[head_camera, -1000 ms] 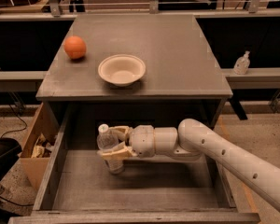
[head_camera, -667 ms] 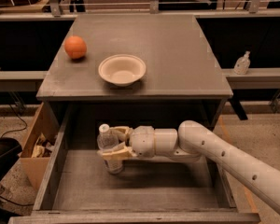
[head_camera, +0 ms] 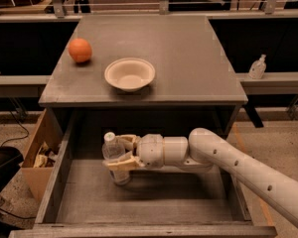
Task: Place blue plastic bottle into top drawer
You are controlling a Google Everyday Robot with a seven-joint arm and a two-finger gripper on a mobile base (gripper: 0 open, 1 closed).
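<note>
Hand (head_camera: pixel 117 152) releasing upright blue plastic bottle (head_camera: pixel 111 148), inside open top drawer (head_camera: pixel 159 198), left of centre

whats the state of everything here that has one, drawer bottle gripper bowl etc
top drawer: pulled open
blue plastic bottle: upright inside the drawer, capped, being released
gripper: in the drawer, opening around the bottle
bowl: upright, empty, on the table
orange: whole, on the table
pump dispenser: upright, right of the table
cardboard box: open-topped, left of the drawer
</note>
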